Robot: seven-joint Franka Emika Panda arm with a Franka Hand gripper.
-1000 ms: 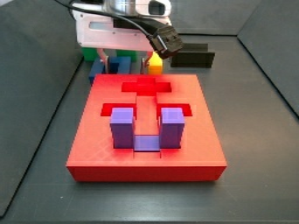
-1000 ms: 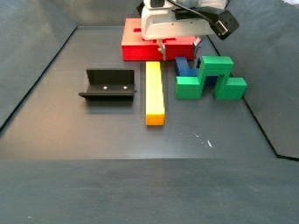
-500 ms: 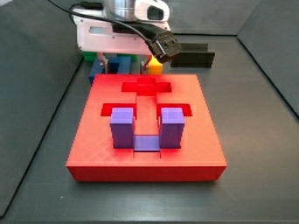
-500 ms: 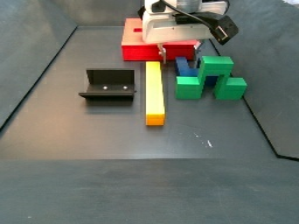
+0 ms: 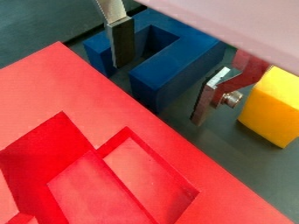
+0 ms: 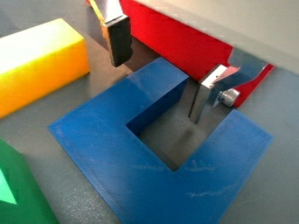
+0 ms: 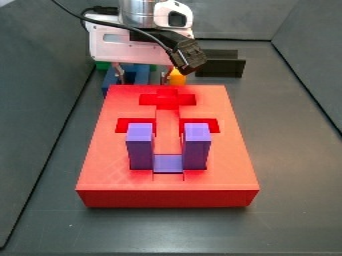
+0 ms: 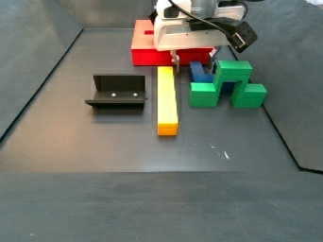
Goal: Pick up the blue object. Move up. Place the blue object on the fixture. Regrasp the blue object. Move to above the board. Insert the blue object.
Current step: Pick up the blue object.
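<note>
The gripper (image 6: 162,63) hangs low over the blue object (image 6: 176,144), spread wide and grasping nothing. In both wrist views its two silver fingers (image 5: 214,94) straddle one prong of the U-shaped block: one finger stands in the block's slot, its partner outside the prong, neither visibly pressed against the plastic.

Just beside the gripper lies the red board (image 7: 167,150), its edge touching or nearly touching the blue object in a wrist view (image 5: 87,149). One purple U-shaped block (image 7: 167,145) sits in a recess at the board's end far from the gripper; the cross-shaped recess (image 7: 167,99) nearer the gripper holds nothing.

One yellow bar (image 8: 165,98) lies just beside the blue object, running away from the gripper across the surface (image 8: 151,180). One green stepped block (image 8: 229,83) stands close on the blue object's other side. One black fixture (image 8: 116,92) sits beyond the yellow bar, well apart from the gripper, unoccupied.

Only the side views show the purple block and fixture; all the views show the fingers.
</note>
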